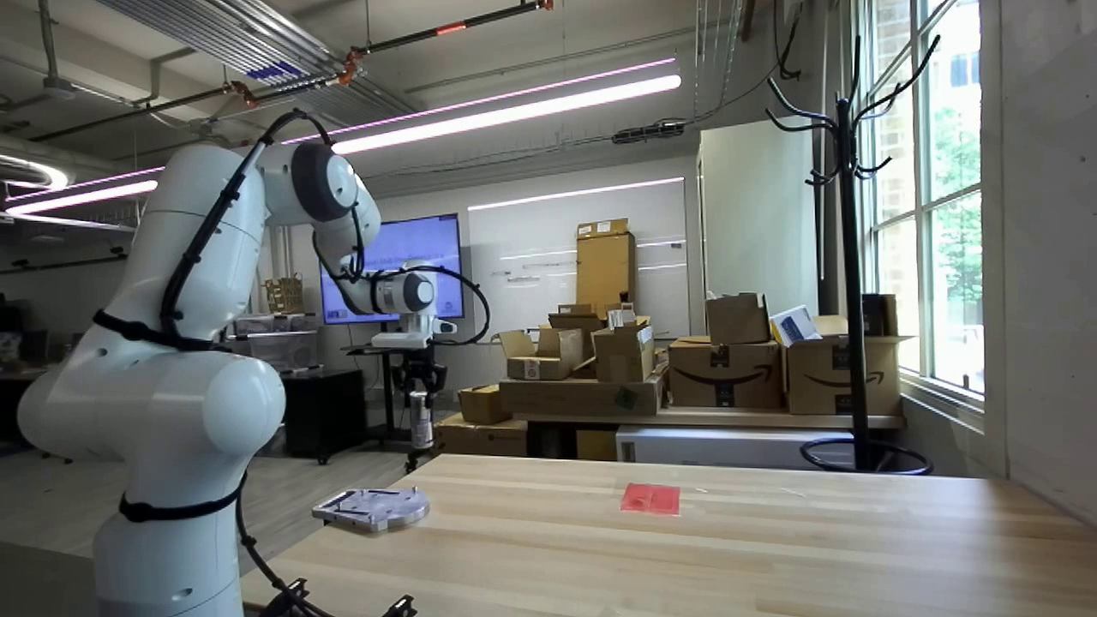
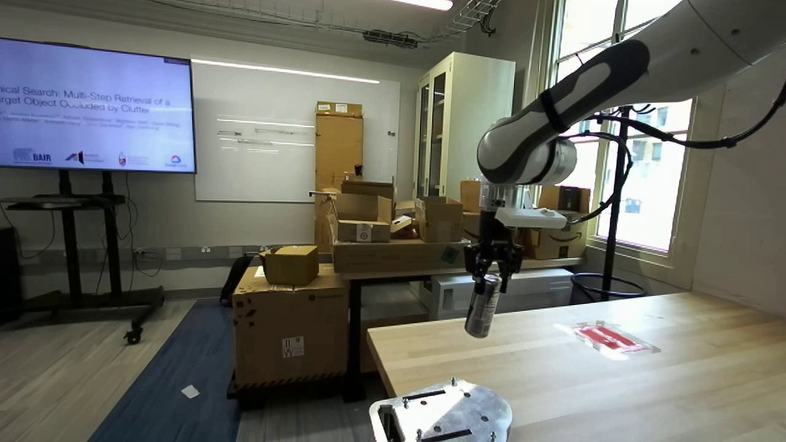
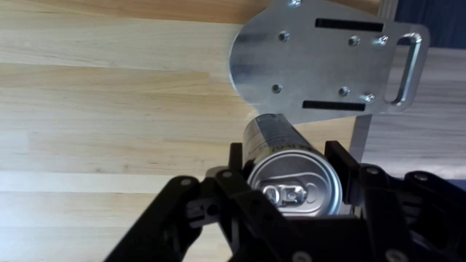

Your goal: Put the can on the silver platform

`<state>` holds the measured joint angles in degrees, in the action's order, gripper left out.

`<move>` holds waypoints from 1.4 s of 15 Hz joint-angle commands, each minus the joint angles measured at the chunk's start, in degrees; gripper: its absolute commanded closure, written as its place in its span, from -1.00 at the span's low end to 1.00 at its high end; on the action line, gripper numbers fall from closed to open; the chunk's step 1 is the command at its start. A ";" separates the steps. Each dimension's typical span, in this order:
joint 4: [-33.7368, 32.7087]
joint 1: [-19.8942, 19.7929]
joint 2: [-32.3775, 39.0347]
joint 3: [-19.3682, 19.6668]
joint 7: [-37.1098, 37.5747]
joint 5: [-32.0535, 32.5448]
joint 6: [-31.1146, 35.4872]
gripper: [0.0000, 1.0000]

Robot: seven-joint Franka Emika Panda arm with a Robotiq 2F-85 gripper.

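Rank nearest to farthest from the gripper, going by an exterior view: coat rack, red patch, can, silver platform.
1. Can: held in the gripper.
2. Silver platform: lower, at the edge of the table.
3. Red patch: on the table, right of picture centre.
4. Coat rack: behind the table, farther right.

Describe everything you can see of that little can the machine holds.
In an exterior view, the can hangs tilted in the air, top end up, apart from the silver platform. It is a slim, silvery-grey cylinder that looks metallic, with printing too blurred to read. The wrist view shows its rimmed lid and pull tab; whether it has been opened is unclear. The gripper holds it near the top, fingers on opposite sides; nothing else visibly touches it.
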<state>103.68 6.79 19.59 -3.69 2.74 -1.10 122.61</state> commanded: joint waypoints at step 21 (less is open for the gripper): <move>-6.63 7.62 13.19 -3.11 -0.81 9.24 -4.56 0.34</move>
<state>99.44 14.46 31.97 -6.70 2.77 7.89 120.51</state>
